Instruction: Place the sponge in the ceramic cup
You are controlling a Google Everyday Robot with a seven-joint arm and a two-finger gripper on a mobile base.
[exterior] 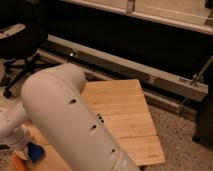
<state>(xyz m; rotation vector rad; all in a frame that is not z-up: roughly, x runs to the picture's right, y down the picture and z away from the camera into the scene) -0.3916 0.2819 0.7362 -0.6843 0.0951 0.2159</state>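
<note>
Only a small patch of the blue sponge (34, 151) shows, at the near left of the scene, low against the table (125, 105) and clear of the big white arm (75, 125), with bare table to its right. With so little showing, I cannot tell which way its long axis runs or which way it points; the visible piece looks about as wide as it is tall. An orange thing (16, 162) lies just beside it on the near side, touching or nearly so. The gripper (19, 141) is probably the pale part just left of and above the sponge, at the end of the arm's lower link. It is nearly closed and still closing, but whether it has hold of anything, I cannot tell. I cannot pick out the cup with any confidence (it may be behind the arm, or be part of that same pale shape). The main risk from here is working blind, since the arm covers most of the near table and a misjudged approach could shove the sponge into the orange thing or off the near left edge. A soft block could also catch on the cup's rim and sit across it instead of dropping in.
</note>
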